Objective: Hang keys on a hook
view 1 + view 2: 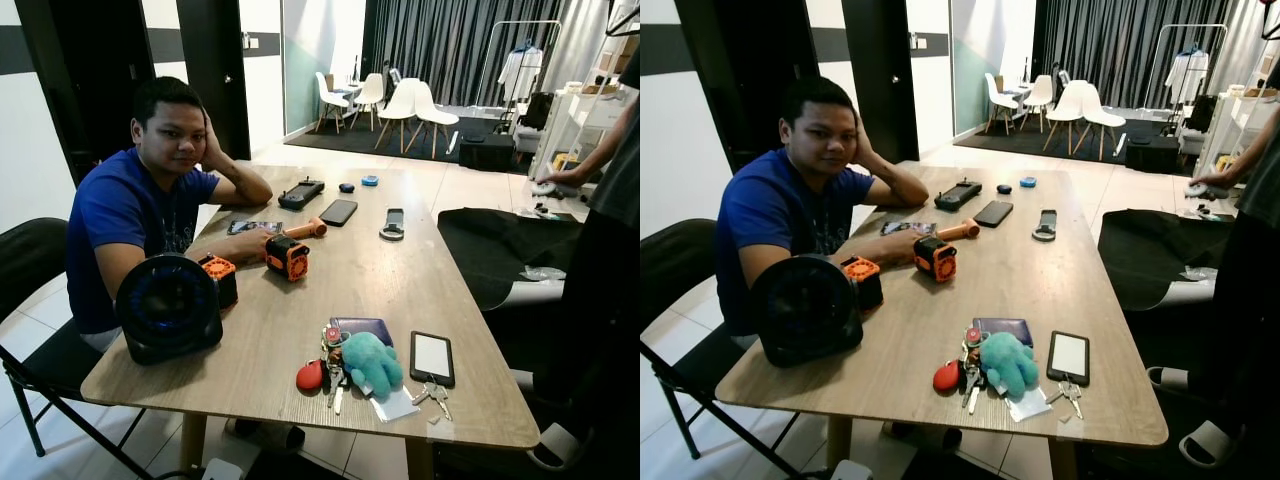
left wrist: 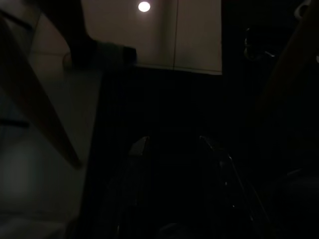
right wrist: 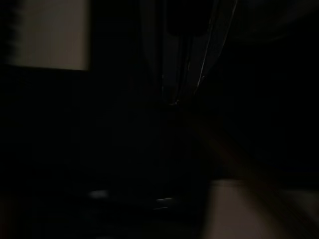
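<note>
A bunch of keys [image 1: 333, 378] with a red fob [image 1: 310, 376] and a teal plush toy [image 1: 370, 362] lies near the front edge of the wooden table [image 1: 350, 280]. A smaller pair of keys [image 1: 433, 393] lies to its right, just below a black phone [image 1: 432, 357]. In the dark left wrist view my left gripper [image 2: 172, 144] hangs low beside the table, its two fingers apart with nothing between them. The right wrist view is very dark; my right gripper [image 3: 175, 99] hangs idle there.
A person [image 1: 140, 210] sits at the table's left side, hand by orange tools [image 1: 287, 257]. A black round fan [image 1: 168, 305] stands front left. Another person [image 1: 610, 200] stands at the right beside a black-draped seat [image 1: 500, 245]. Phones and remotes lie farther back.
</note>
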Motion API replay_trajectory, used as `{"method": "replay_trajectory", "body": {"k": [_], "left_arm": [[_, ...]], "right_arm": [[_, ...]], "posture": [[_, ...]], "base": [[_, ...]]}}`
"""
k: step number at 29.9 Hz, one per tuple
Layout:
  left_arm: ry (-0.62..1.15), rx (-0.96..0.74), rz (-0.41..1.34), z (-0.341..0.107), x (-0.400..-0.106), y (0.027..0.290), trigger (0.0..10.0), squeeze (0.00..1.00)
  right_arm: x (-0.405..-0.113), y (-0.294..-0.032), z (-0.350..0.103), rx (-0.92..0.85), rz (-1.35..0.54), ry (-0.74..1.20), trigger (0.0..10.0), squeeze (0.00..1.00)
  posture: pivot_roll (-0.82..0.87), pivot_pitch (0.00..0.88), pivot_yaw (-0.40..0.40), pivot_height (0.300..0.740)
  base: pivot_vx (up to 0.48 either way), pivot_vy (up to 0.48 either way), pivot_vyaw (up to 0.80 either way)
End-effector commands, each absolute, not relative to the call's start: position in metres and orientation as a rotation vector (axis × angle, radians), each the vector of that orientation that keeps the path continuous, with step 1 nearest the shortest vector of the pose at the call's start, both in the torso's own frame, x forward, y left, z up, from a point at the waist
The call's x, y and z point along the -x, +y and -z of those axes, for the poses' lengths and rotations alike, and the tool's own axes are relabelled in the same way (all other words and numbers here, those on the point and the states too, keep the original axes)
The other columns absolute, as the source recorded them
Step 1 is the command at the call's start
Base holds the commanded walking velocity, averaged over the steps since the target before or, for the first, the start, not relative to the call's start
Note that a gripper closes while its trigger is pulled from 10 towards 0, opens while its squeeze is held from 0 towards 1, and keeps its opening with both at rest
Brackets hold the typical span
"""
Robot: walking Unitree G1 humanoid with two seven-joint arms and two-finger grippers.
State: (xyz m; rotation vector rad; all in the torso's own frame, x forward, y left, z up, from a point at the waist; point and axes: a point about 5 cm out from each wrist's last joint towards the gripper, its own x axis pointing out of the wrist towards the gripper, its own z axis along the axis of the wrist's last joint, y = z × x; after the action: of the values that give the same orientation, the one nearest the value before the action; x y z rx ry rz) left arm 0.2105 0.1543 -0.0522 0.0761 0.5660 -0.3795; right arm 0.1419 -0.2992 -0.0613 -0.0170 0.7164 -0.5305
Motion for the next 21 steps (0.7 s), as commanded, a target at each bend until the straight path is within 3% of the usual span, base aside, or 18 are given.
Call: {"method": "replay_trajectory", "body": {"k": [1, 5, 8, 10, 14, 21], "left_arm": [[0.545, -0.118, 0.399, 0.051, -0.208, 0.162, 10.0, 0.00], [0.535, -0.116, 0.403, 0.050, -0.206, 0.163, 10.0, 0.00], [0.522, -0.106, 0.408, 0.050, -0.201, 0.166, 10.0, 0.00], [0.513, -0.105, 0.410, 0.050, -0.201, 0.166, 10.0, 0.00], [0.495, -0.115, 0.408, 0.048, -0.202, 0.166, 10.0, 0.00], [0.488, -0.113, 0.409, 0.049, -0.200, 0.161, 10.0, 0.00]], "right_arm": [[-0.142, -0.320, 0.047, 0.050, 0.616, 0.621, 10.0, 0.00], [-0.143, -0.330, 0.039, 0.079, 0.633, 0.573, 10.0, 0.00], [-0.148, -0.366, 0.001, 0.167, 0.739, 0.356, 10.0, 0.00], [-0.153, -0.374, -0.014, 0.193, 0.762, 0.272, 10.0, 0.00], [-0.165, -0.380, -0.036, 0.191, 0.775, 0.149, 10.0, 0.00], [-0.212, -0.380, -0.091, 0.146, 0.704, -0.105, 10.0, 0.00]], "posture": [[0.05, 0.011, 0.013, 0.740], [0.05, 0.011, 0.013, 0.740], [0.04, 0.018, 0.018, 0.740], [0.04, 0.018, 0.020, 0.740], [0.04, 0.019, 0.023, 0.740], [0.03, 0.020, 0.021, 0.740]], "base": [[0.000, 0.000, 0.00], [0.000, 0.000, 0.00], [0.000, 0.000, 0.00], [0.000, 0.000, 0.00], [0.000, 0.000, 0.00], [0.000, 0.000, 0.00]]}}
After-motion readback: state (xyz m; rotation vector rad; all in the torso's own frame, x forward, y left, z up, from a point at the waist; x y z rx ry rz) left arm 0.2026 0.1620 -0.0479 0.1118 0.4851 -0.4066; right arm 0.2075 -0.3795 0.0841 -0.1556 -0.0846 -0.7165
